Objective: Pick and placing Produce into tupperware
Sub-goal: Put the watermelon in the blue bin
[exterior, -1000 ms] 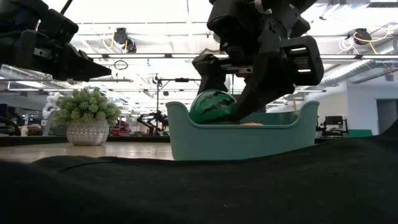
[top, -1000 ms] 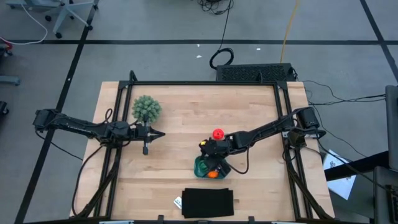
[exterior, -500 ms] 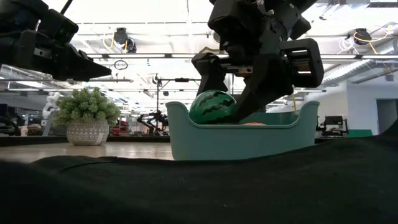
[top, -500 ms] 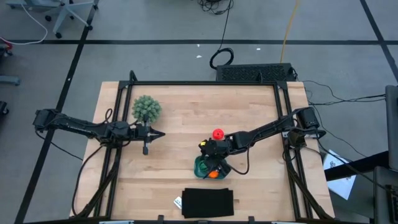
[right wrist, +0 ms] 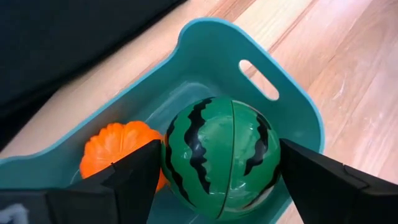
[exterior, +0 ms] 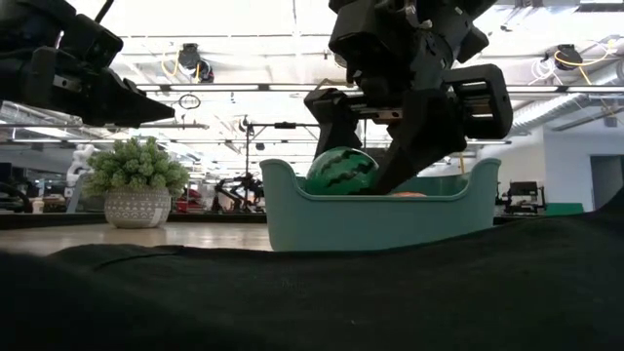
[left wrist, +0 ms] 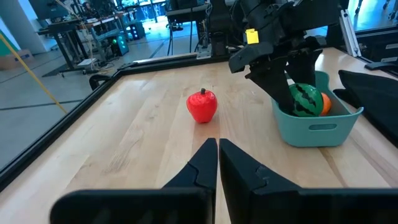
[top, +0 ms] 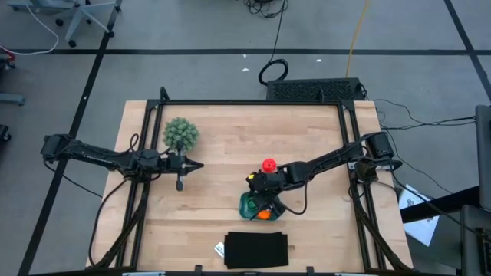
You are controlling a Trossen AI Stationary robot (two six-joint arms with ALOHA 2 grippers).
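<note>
The teal tupperware [top: 247, 205] stands near the table's middle front. Inside it lies the orange piece [right wrist: 115, 146], and beside that is the striped green watermelon piece [right wrist: 217, 155], with my right gripper [right wrist: 221, 171] shut on it. In the low view the watermelon [exterior: 341, 171] shows partly above the tub's rim [exterior: 370, 195]. The red piece [top: 268, 165] rests on the wood just beyond the tub. My left gripper [left wrist: 217, 144] is shut on nothing and hangs level over the table's left part, pointing toward the red piece [left wrist: 202, 106]. My right gripper pinches the watermelon piece between its two fingers, one on each opposite side [right wrist: 171, 165]. The fingers slant down into the tub from the table's right. The watermelon sits inside the tub next to the orange piece. Whether its underside rests on the tub's floor is hidden.
A bushy green plant in a pot [top: 181, 133] stands at the far left of the table, close to my left arm. A black flat rectangle [top: 257, 250] lies at the near edge, just in front of the tub. Bare wood [top: 222, 138] lies between the plant and the red piece.
Held between my right fingers, the watermelon piece has sunk a little lower behind the tub's rim. My left arm has kept still.
</note>
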